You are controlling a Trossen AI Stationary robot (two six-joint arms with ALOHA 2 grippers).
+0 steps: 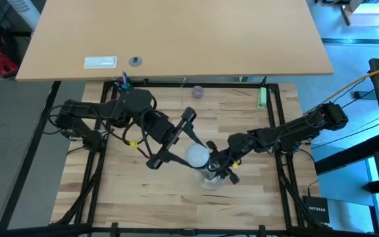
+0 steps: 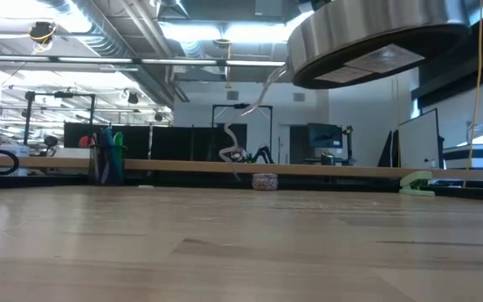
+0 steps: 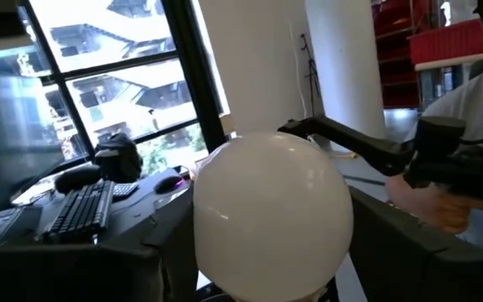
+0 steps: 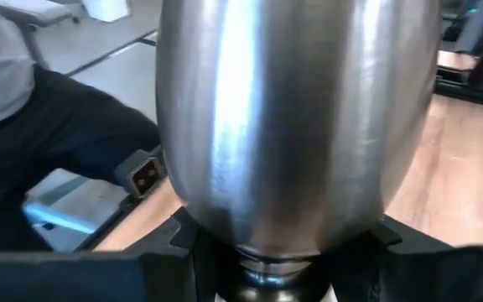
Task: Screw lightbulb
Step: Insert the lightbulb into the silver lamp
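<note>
Over the wooden table (image 1: 110, 197), near centre, the left gripper (image 1: 191, 153) is gripping the lightbulb (image 1: 197, 156) while the right gripper (image 1: 221, 166) is clamping the raised metal stand (image 2: 376, 38); any tilt between them is risking cross-threading or a slip.

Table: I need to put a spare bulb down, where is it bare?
The table's near left corner and its near right corner, below the right arm, are bare. So is the middle of the far edge, between the small round object and the green item. The centre is crowded: left gripper with lightbulb, right gripper with stand.
</note>
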